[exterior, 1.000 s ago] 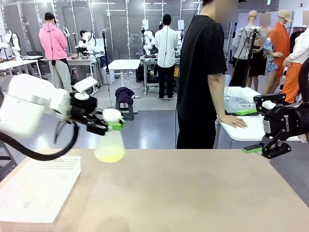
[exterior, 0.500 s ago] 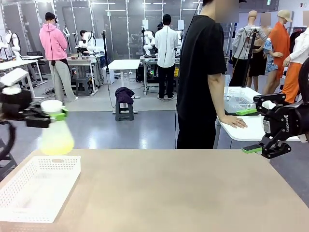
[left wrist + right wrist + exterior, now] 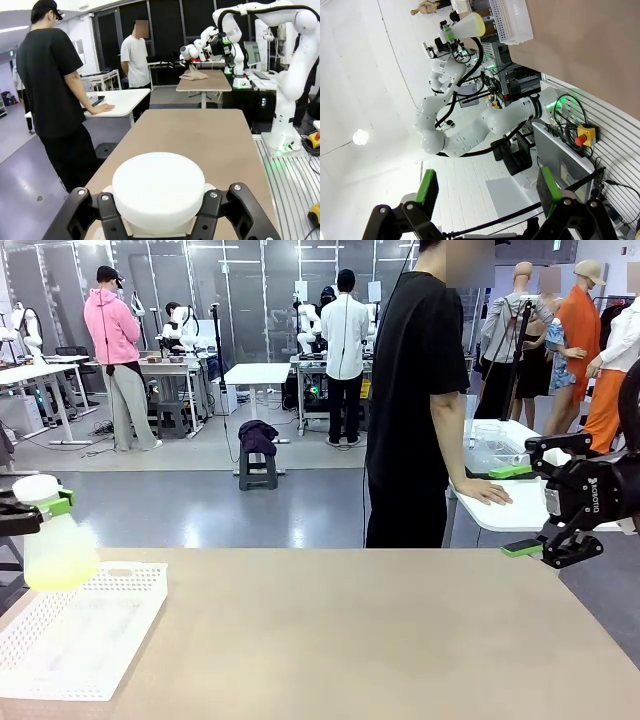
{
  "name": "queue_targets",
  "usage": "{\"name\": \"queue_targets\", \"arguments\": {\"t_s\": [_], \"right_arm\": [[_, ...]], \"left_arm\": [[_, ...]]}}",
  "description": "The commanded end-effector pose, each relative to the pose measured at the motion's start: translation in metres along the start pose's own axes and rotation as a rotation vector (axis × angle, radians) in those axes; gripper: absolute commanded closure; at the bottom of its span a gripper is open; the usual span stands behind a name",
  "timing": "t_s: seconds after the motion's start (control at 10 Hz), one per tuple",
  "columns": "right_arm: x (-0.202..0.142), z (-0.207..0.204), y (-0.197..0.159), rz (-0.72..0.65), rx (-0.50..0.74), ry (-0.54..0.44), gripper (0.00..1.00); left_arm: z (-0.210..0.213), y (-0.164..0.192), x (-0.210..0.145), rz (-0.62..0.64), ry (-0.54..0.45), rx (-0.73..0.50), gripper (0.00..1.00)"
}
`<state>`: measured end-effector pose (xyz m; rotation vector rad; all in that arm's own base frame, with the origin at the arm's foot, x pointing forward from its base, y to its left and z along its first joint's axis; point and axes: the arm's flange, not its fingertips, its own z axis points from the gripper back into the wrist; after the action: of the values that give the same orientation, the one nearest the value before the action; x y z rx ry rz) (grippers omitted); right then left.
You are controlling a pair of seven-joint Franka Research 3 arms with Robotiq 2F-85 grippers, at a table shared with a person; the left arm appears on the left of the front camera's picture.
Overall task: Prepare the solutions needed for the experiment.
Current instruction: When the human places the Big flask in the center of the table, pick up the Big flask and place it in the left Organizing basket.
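The solutions [image 3: 56,576] are a shallow pale yellow-green layer in the bottom of a frosted conical flask [image 3: 58,545] with a round white cap [image 3: 35,487]. My left gripper [image 3: 40,505] is shut on the flask's neck at the far left edge and holds it just above the far left corner of the white basket [image 3: 90,635]. In the left wrist view the cap [image 3: 158,187] sits between the black fingers [image 3: 102,212]. My right gripper [image 3: 545,508] hangs open and empty off the table's right end. In the right wrist view its green pads [image 3: 427,187] stand wide apart, with the flask [image 3: 465,26] far off.
A person in a black shirt [image 3: 415,390] stands at the far side with a hand [image 3: 485,490] on a white side table [image 3: 500,510]. The tan table top [image 3: 380,640] stretches right of the basket. Other people and tables fill the background.
My left arm has carried the flask leftward, from above the table's back left area to the basket's far left corner. The right arm has not moved.
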<state>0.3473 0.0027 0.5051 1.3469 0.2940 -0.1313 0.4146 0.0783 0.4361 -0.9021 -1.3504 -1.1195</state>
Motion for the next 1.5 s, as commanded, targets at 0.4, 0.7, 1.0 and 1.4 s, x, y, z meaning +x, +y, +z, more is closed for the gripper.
{"name": "queue_targets", "arguments": {"t_s": [0.4, 0.7, 1.0, 1.4], "right_arm": [[0.0, 0.0, 0.002, 0.004, 0.017, 0.001, 0.0], [0.0, 0.0, 0.002, 0.004, 0.017, 0.001, 0.0], [0.0, 0.0, 0.002, 0.004, 0.017, 0.001, 0.0], [0.0, 0.0, 0.002, 0.004, 0.017, 0.001, 0.0]], "left_arm": [[-0.001, 0.004, -0.086, 0.088, -0.093, 0.03, 0.95], [-0.007, -0.001, -0.128, 0.126, -0.095, 0.037, 0.95], [-0.018, -0.005, -0.151, 0.115, -0.033, 0.017, 0.95], [-0.023, -0.002, -0.168, 0.125, -0.004, 0.032, 0.95]]}}
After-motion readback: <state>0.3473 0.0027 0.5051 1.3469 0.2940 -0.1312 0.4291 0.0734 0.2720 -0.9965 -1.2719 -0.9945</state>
